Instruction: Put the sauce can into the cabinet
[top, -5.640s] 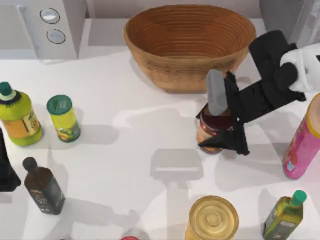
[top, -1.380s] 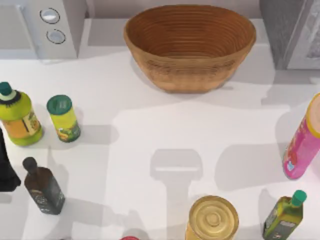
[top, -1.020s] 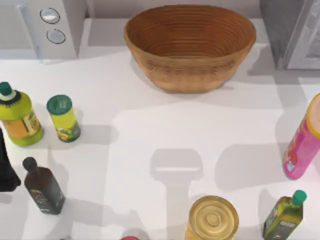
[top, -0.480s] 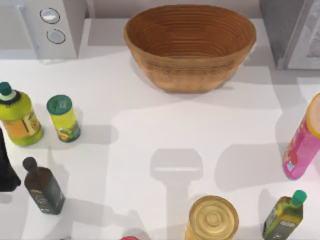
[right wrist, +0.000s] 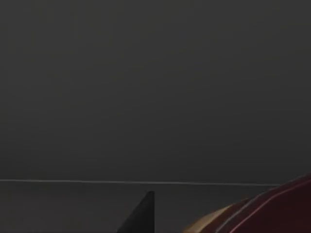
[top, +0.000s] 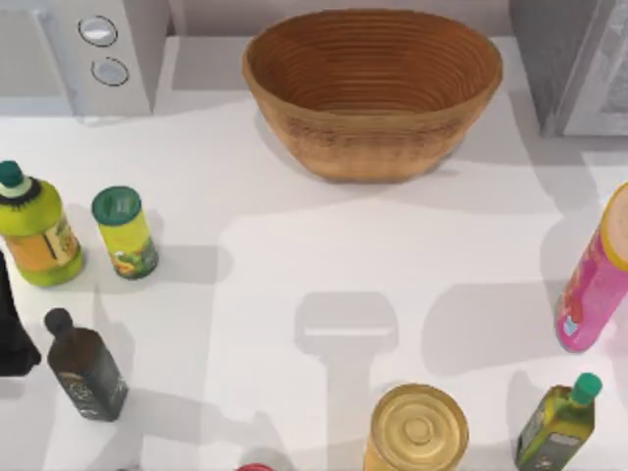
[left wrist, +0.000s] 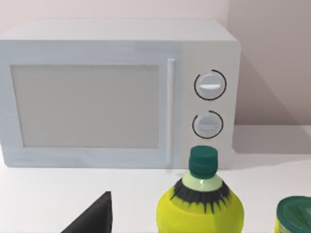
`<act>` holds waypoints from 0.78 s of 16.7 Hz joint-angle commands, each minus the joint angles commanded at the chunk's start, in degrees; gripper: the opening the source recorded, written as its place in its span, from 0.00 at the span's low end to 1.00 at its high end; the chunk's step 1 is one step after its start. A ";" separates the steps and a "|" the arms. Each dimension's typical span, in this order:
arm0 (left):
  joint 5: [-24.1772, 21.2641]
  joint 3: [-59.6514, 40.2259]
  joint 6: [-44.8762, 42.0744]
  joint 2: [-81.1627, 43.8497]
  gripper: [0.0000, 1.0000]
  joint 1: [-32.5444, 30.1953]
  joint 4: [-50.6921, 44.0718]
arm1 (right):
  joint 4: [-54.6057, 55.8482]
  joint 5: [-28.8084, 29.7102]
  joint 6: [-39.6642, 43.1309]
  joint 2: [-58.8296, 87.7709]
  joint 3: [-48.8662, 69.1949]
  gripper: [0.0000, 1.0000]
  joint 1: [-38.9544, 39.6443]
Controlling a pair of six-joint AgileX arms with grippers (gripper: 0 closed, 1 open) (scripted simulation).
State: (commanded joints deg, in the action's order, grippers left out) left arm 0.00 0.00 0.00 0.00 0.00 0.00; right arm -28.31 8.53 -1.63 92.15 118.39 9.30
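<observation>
The sauce can (right wrist: pixel 279 208) shows close up in the right wrist view as a maroon top with an orange edge. My right gripper (right wrist: pixel 194 221) is shut on it, one black fingertip (right wrist: pixel 142 213) beside it. Dark grey surfaces of the cabinet (right wrist: pixel 146 97) lie all around them. From above, the cabinet (top: pixel 549 59) stands at the table's back right, with its lighter door panel (top: pixel 610 78). My left gripper (top: pixel 8 334) is parked at the table's left edge.
A wicker basket (top: pixel 373 88) sits at the back middle and a microwave (top: pixel 98 49) at back left. On the left are a yellow bottle (top: pixel 34 235), a green-lidded can (top: pixel 124 233) and a dark bottle (top: pixel 86 368). A gold-topped can (top: pixel 417 427), an oil bottle (top: pixel 557 422) and a pink container (top: pixel 594 275) stand front right.
The right gripper and the sauce can, at the table's middle 5.6 s ago, have left the top view. Over the last second nothing on the table has moved.
</observation>
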 joint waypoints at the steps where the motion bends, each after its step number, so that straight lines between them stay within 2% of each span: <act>1: 0.00 0.00 0.00 0.00 1.00 0.00 0.00 | 0.34 -0.42 0.02 2.98 2.31 0.00 -0.45; 6: 0.00 0.00 0.00 0.00 1.00 0.00 0.00 | 2.64 -1.62 0.44 13.70 12.12 0.00 -3.00; 11: 0.00 0.00 0.00 0.00 1.00 0.00 0.00 | 3.14 -1.72 0.59 14.79 13.29 0.00 -3.34; 13: 0.00 0.00 0.00 0.00 1.00 0.00 0.00 | 3.14 -1.72 0.59 14.79 13.29 0.15 -3.34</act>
State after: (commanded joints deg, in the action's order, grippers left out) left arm 0.00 0.00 0.00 0.00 0.00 0.00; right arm -25.17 6.81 -1.04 106.93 131.68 5.96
